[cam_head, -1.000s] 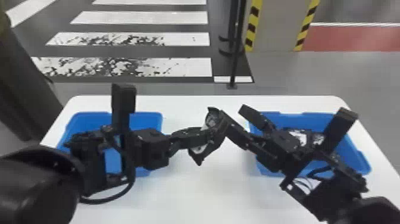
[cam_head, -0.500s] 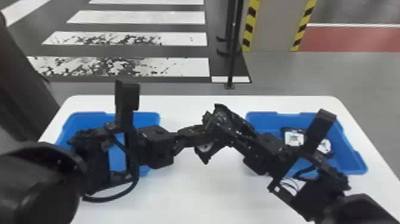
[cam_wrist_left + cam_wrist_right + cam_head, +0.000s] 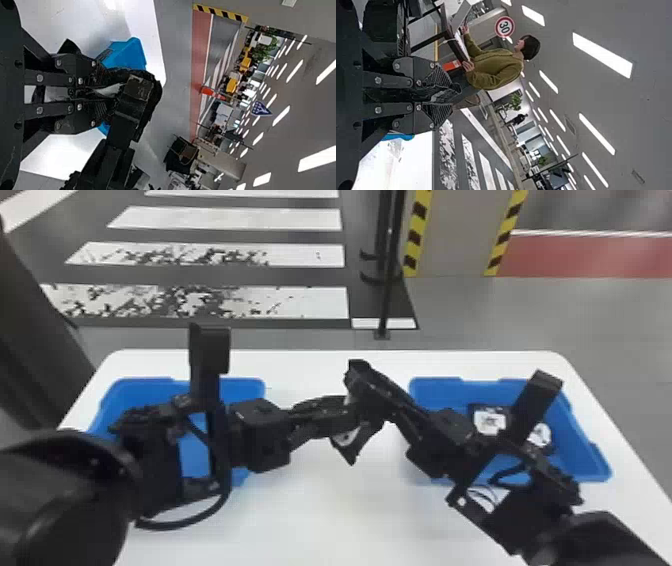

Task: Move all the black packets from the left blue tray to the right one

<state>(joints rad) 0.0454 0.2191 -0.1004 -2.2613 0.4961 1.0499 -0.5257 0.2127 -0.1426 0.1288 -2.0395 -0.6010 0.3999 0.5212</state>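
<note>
Black film with a white patch: one packet [image 3: 351,445], pinched in both grippers, left [image 3: 341,412] and right [image 3: 364,386]. Pressed nearly together on both sides, judging from the wrist views. Mid-air handover, by the look of it, over the white table [image 3: 325,510] between the trays.

Caught from the left tray side by the left gripper, from the right tray side by the right gripper. Loose corner hanging below the fingertips, toward the robot's side of the table. Long axis hard to call (crumpled, and half buried in the grip). Right gripper nearer the goal, so probably next: open left, hold right, then swing out over the right tray [image 3: 597,462]. Main risk: letting go on a thin bite and dropping to the table.

From the right wrist view: dark glossy film between ridged pads [image 3: 436,116]. From the head view, no such look inside the right grip, but a clear read on the right tray: white-labelled packets [image 3: 490,421] inside, toward the far side. Left tray [image 3: 145,384] partly behind the left arm; can't tell what's left there.
</note>
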